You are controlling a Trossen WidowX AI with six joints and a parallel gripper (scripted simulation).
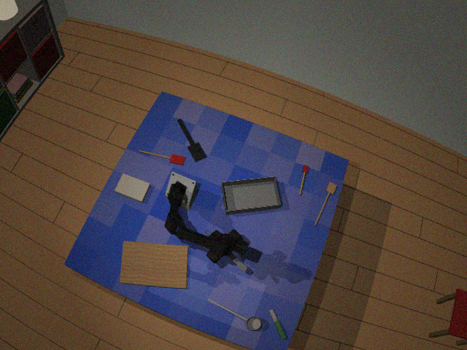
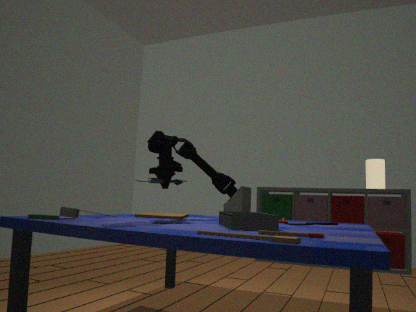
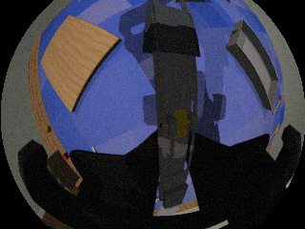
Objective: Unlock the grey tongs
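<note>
The grey tongs (image 1: 241, 265) (image 2: 154, 181) (image 3: 175, 86) are held in the air, nearly level in the exterior view, with their arms close together. A yellow part shows on them in the wrist view. My gripper (image 2: 164, 185) (image 3: 171, 133) points down and is shut on the tongs around their middle, high above the table. The wooden board (image 1: 153, 265) (image 2: 161, 215) (image 3: 78, 57) lies flat, to the left of the gripper in the top view. The roasting tin (image 1: 279, 192) (image 2: 248, 220) (image 3: 233, 37) stands apart from the tongs. Whether the lock is engaged cannot be seen.
A ladle (image 1: 254, 324) and a green-handled tool (image 1: 278, 324) lie near the table's lower edge in the top view. A pale block (image 1: 131, 187), a red-headed spatula (image 1: 176, 160) and a black spatula (image 1: 196, 151) lie around the arm's base. Two more utensils lie beyond the tin.
</note>
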